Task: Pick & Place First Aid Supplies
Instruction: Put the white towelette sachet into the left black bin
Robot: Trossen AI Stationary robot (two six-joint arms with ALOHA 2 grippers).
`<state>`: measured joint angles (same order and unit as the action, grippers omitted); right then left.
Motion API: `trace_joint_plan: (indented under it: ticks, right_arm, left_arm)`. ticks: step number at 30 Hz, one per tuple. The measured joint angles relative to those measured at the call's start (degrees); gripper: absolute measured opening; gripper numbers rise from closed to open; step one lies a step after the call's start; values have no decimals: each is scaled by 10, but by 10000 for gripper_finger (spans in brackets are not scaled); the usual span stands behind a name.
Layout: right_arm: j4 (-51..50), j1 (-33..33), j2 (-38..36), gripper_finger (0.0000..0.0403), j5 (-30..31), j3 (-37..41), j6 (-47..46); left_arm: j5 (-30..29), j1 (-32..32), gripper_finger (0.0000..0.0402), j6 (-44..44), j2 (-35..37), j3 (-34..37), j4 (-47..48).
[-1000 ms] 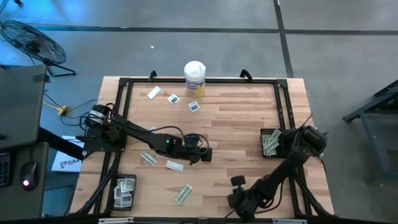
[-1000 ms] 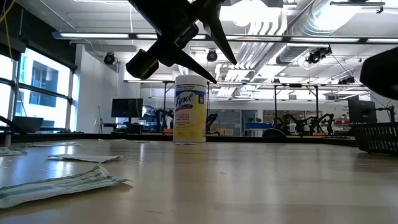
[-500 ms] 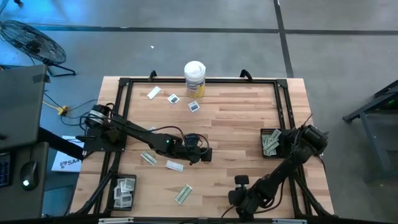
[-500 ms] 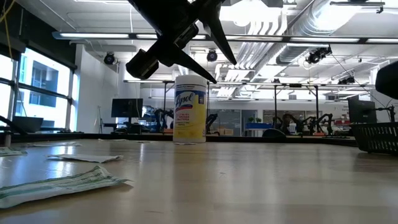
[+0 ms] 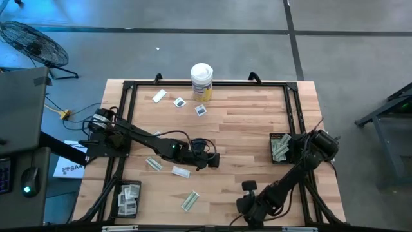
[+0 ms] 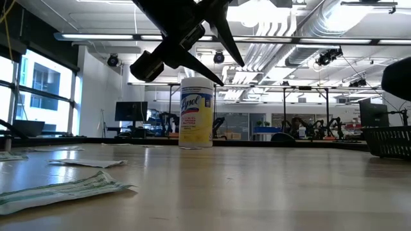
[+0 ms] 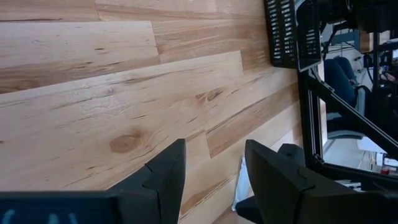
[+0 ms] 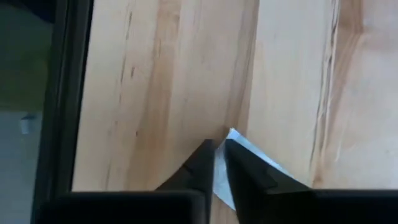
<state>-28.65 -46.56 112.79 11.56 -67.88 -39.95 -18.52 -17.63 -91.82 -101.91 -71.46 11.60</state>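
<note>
First aid supplies lie scattered on the wooden table: white sachets [image 5: 179, 102] near the far edge and oblong wrappers [image 5: 181, 171] at the near left. My right gripper [image 8: 217, 144] points steeply down near the table's near edge [image 5: 248, 205]. It is shut on a white packet [image 8: 245, 152]. My left gripper [image 7: 214, 168] hangs open above the table's middle [image 5: 212, 160], with bare wood under its fingers. In the low view a pale-green wrapper [image 6: 64, 189] lies flat in front. My right gripper pinches the white packet between its two fingers at one corner [image 8: 234, 137], coming from above. White shows in the narrow gap between the fingers and just past them. The rest of the packet looks flat on the wood and is partly hidden by the fingers.
A tall white canister with a yellow label [image 5: 201, 80] stands at the far edge. A black basket [image 5: 279, 148] with packets sits at the right edge. A second basket [image 5: 127, 198] with packets sits at the near left. A black frame [image 5: 206, 84] rims the table.
My right arm's wrist has tipped slightly above the near edge. The left arm and the loose packets have kept still.
</note>
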Motion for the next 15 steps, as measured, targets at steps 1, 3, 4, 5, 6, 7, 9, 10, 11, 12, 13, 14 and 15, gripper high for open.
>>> trace_joint_plan:
  ticks: [1,3,4,5,6,7,9,10,11,12,13,14,15]
  right_arm:
    - [-2,2,0,19,2,0,7]
    - [-5,6,0,6,9,0,33]
    - [-6,8,0,6,14,0,48]
    - [-6,11,1,8,15,0,64]
    - [-7,15,1,8,11,0,81]
    - [-10,20,1,7,9,-3,99]
    - [-18,27,2,2,9,-14,136]
    - [-26,30,3,2,12,-23,153]
    - [-32,32,5,4,18,-32,168]
    - [-42,34,7,4,27,-42,182]
    - [-54,36,8,3,34,-52,195]
    - [-64,37,8,2,39,-61,207]
    - [-68,38,7,1,41,-71,214]
  left_arm:
    - [0,0,163,0,0,0,0]
    - [0,0,163,0,0,0,0]
    - [0,0,163,0,0,0,0]
    - [0,0,163,0,0,0,0]
    - [0,0,163,0,0,0,0]
    - [0,0,163,0,0,0,0]
    - [0,0,163,0,0,0,0]
    - [0,0,163,0,0,0,0]
    - [0,0,163,0,0,0,0]
    - [0,0,163,0,0,0,0]
    - [0,0,163,0,0,0,0]
    - [0,0,163,0,0,0,0]
    - [0,0,163,0,0,0,0]
